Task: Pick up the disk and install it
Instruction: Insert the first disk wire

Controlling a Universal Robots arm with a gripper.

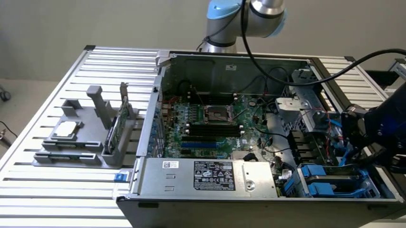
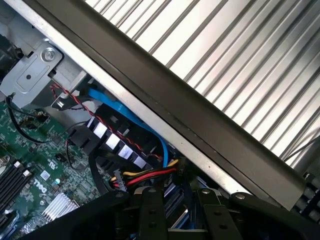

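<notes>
Pincer (image 1: 362, 141) sat at the right edge of the exterior frame, above the lower-right corner of the open computer case (image 1: 235, 56) on the slatted surface (image 1: 51, 185). Could not tell whether it was clamped or free. Disk (image 1: 328, 180), in its blue frame, lay in that corner, just below the pincer. Judged: stiff metal body, fairly heavy, smooth, shock-sensitive. Best taken by the frame's long edges and kept level, not by the flat faces.
</notes>
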